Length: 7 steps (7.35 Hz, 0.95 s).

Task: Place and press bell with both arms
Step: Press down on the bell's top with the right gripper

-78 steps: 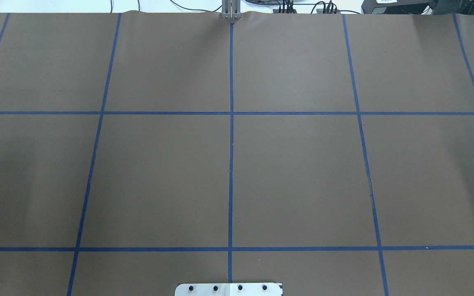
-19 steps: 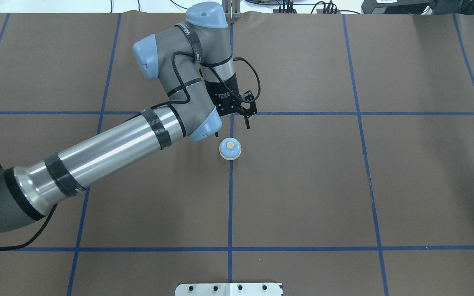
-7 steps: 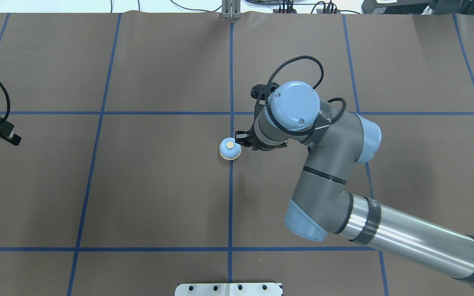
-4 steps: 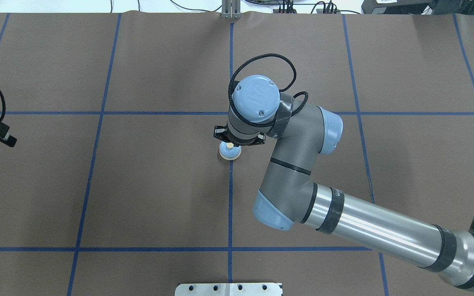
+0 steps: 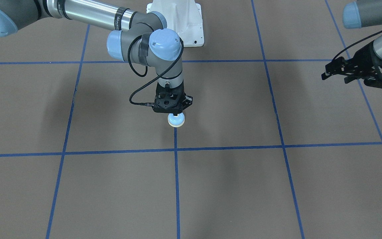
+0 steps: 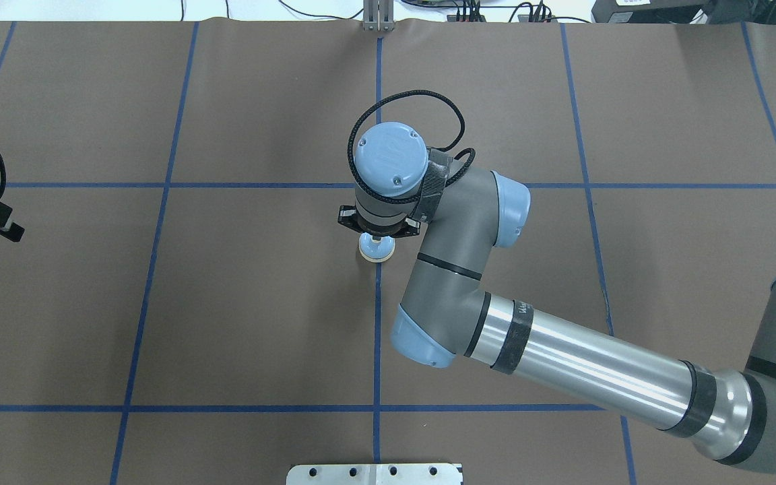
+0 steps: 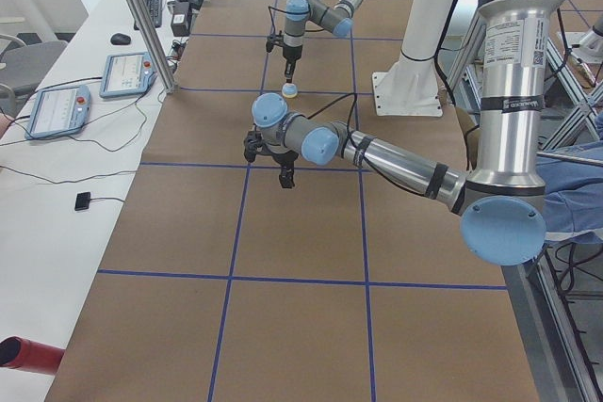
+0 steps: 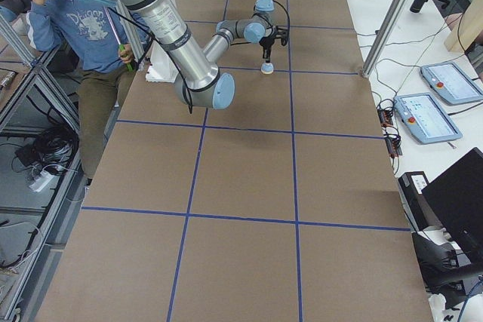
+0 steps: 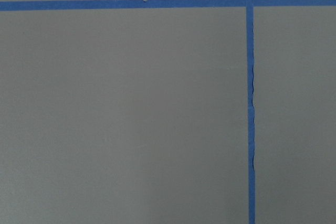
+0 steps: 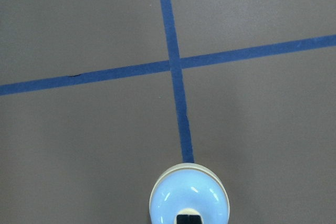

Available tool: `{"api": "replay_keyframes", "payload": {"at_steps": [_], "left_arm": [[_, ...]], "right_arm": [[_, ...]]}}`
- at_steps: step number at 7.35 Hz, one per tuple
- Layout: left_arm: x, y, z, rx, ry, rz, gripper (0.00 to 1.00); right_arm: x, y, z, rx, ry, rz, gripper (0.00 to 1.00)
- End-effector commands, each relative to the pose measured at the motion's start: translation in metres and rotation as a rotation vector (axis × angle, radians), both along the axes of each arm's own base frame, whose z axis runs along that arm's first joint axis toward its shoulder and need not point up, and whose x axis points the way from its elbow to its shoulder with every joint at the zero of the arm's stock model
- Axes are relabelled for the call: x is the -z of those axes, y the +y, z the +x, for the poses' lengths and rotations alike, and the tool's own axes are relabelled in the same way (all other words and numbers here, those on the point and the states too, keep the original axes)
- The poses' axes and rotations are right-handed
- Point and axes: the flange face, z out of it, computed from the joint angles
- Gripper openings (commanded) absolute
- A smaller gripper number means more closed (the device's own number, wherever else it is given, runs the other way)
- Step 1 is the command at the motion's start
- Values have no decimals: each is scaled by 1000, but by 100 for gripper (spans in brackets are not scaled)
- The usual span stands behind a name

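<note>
The light-blue bell [image 6: 377, 250] with its cream base stands on the centre blue tape line; it also shows in the front view [image 5: 176, 120]. My right gripper [image 5: 175, 115] points straight down over it, shut. In the right wrist view its black tip [image 10: 189, 217] rests on the top of the bell [image 10: 189, 198], covering the button. My left gripper [image 5: 326, 73] hangs above the table far off on my left, open and empty. The left wrist view shows only brown table and blue tape.
The brown table cover [image 6: 260, 303] is marked into squares with blue tape. The white arm pedestal [image 5: 181, 20] stands behind the bell. A seated person [image 8: 75, 20] is beside the table at my right end. Teach pendants [image 8: 426, 115] lie on the far-side bench.
The right arm swung left and brought its gripper from beside the bell to directly over it, onto the button. The left gripper drifted slightly further left. The bell stayed put.
</note>
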Motion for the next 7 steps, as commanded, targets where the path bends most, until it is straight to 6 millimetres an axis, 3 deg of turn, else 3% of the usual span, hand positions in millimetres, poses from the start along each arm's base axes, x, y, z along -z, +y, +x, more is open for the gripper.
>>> {"api": "replay_keyframes", "payload": {"at_steps": [1, 5, 7], "left_arm": [[0, 0, 1, -1, 0, 0, 100], [-2, 2, 0, -1, -2, -3, 100], [-1, 1, 0, -1, -1, -1, 100]], "right_arm": [[-4, 1, -3, 5, 7, -3, 0], [-3, 3, -8, 15, 9, 0, 0], [8, -3, 7, 25, -23, -12, 0]]}}
